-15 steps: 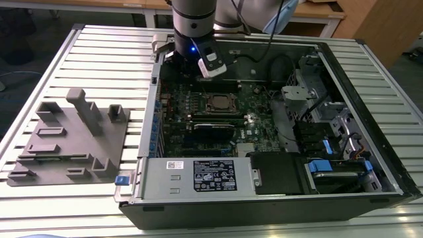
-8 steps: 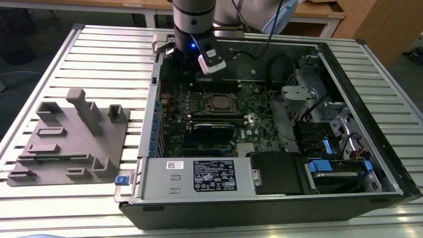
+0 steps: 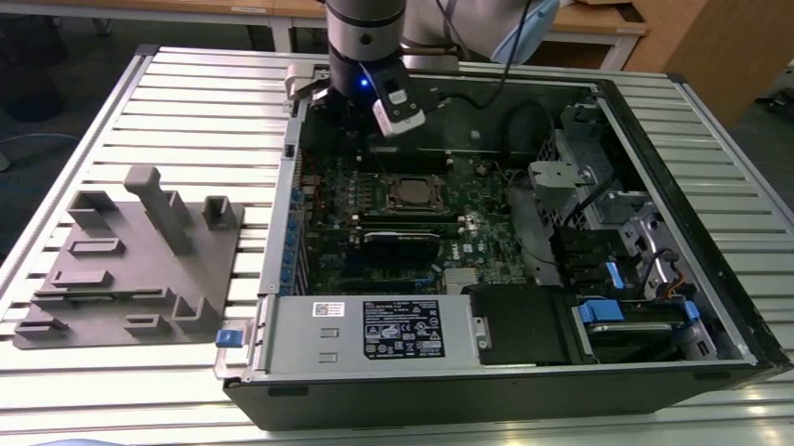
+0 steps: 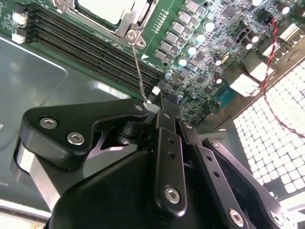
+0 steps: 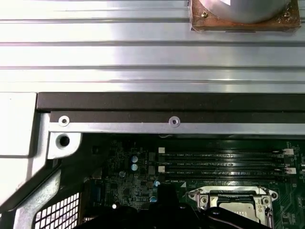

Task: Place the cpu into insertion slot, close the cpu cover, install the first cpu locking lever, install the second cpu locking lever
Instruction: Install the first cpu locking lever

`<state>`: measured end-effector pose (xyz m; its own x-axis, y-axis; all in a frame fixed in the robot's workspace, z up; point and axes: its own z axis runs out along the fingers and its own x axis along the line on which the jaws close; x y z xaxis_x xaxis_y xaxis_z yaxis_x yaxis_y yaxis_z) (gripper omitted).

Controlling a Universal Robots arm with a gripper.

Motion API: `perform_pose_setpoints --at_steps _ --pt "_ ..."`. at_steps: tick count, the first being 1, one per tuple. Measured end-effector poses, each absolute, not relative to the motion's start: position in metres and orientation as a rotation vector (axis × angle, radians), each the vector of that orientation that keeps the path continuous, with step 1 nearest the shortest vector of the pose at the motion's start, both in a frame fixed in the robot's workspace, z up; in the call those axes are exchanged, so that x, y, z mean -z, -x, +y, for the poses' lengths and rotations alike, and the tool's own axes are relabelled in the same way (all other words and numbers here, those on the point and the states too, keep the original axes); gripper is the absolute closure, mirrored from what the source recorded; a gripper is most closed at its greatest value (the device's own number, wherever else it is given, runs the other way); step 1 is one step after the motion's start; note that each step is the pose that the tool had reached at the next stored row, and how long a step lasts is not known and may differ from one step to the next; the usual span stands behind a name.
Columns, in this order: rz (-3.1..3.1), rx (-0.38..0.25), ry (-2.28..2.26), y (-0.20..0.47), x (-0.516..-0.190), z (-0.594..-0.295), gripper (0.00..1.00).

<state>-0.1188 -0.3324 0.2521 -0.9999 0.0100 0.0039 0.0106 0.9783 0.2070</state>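
Steel-wire locking lever rises from the insertion slot's corner to the end effector, whose grip we cannot tell; loosely caught, it could spring back.

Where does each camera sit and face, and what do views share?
Exterior view: off-arm, high, looks down into the open computer case; the arm shows.
Second wrist view: on the wrist, looks past the gripper at the motherboard.
First wrist view: on the wrist, faces case edge and table slats.
All share the insertion slot.
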Motion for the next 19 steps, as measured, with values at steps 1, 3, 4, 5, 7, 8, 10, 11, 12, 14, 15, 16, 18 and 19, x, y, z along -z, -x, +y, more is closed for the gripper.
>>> perform_pose_setpoints --at_steps 1,3,4,5,7,8,10,11,12,14,15,16,18,19 --pt "-3.122 0.327 0.016 0.118 -0.252 -0.332 0.89" --pt "-3.122 0.327 0.016 0.116 -0.252 -0.331 0.89" --pt "-3.122 0.327 0.016 0.115 -0.252 -0.33 0.89" --pt "-3.122 0.326 0.016 0.115 -0.252 -0.33 0.89" --pt "-3.122 0.324 0.016 0.113 -0.252 -0.329 0.89" --pt "-3.122 0.324 0.016 0.112 -0.252 -0.329 0.89" --pt "-3.122 0.323 0.016 0.109 -0.252 -0.328 0.89" --pt "-3.122 0.322 0.016 0.108 -0.252 -0.328 0.89" --pt "-3.122 0.321 0.016 0.106 -0.252 -0.327 0.89" --pt "-3.122 0.321 0.016 0.103 -0.252 -0.327 0.89" --pt "-3.122 0.32 0.016 0.102 -0.252 -0.326 0.89" --pt "-3.122 0.319 0.016 0.101 -0.252 -0.326 0.89" --pt "-3.123 0.318 0.016 0.098 -0.252 -0.325 0.89" --pt "-3.123 0.318 0.016 0.097 -0.252 -0.325 0.89"
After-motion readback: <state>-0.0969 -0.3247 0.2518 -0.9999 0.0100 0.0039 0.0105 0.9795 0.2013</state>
